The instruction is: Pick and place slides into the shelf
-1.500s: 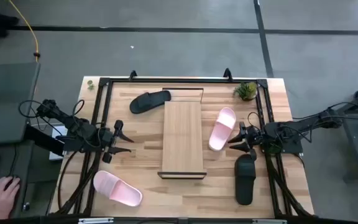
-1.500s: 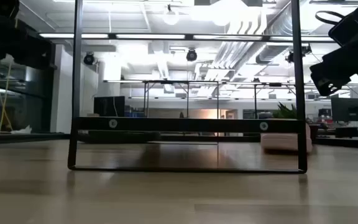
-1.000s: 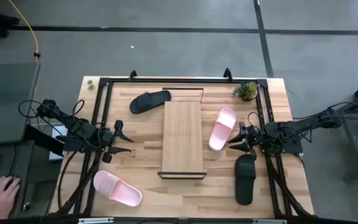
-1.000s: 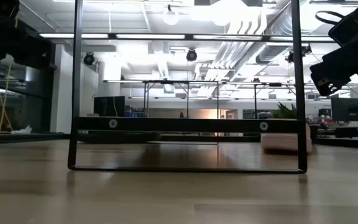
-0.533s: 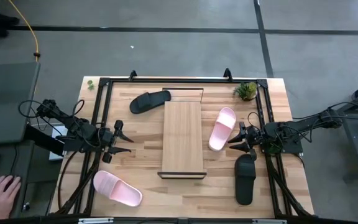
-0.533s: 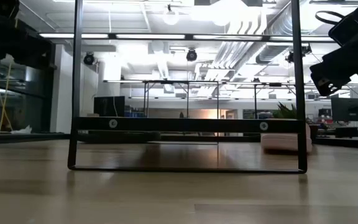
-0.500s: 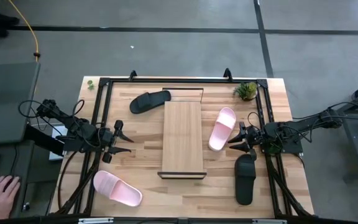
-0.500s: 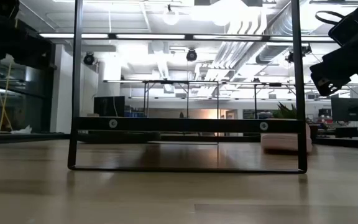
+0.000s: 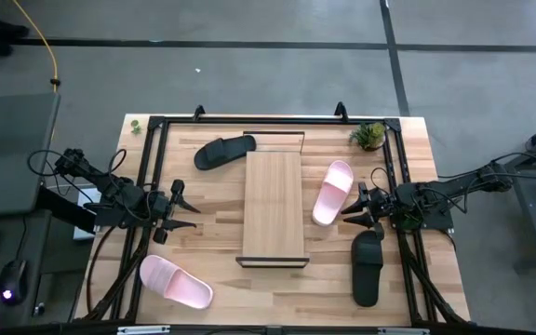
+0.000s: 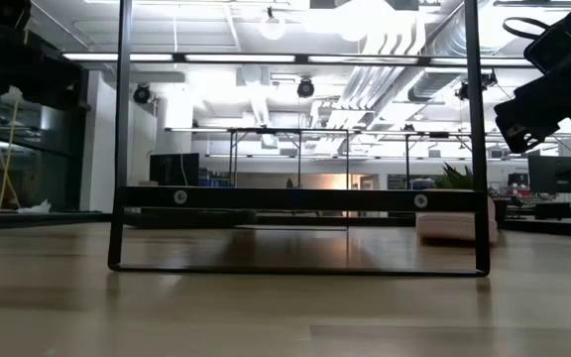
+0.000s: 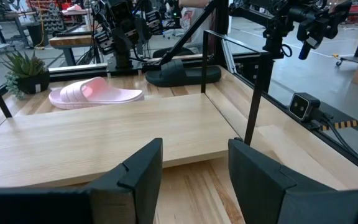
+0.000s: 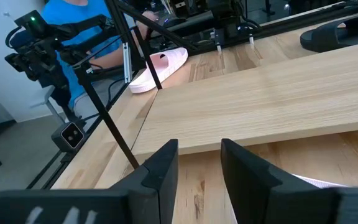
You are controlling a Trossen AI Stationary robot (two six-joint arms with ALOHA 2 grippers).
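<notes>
The shelf (image 9: 273,207), a long light-wood board raised on thin black wire frames, lies along the middle of the table. One black slide (image 9: 224,151) lies sole-down at the far left and a pink slide (image 9: 333,192) lies just right of the shelf. Another black slide (image 9: 368,268) is near right, and a second pink slide (image 9: 175,281) is near left. My left gripper (image 9: 184,208) hovers open left of the shelf. My right gripper (image 9: 352,210) hovers open between the pink and black slides on the right. In each wrist view the fingers (image 11: 194,180) (image 12: 199,180) face the board's long edge.
A black metal frame (image 9: 156,122) runs round the table's edges. A small potted plant (image 9: 369,136) stands at the far right corner. A person in a blue shirt (image 12: 73,12) sits beyond the table's left side, by a mouse (image 9: 12,275). Bare planks lie on both sides of the shelf.
Both arms have kept still and no slide has moved. The person's hand that rested on the mouse left of the table has drawn away toward the near edge of the picture.
</notes>
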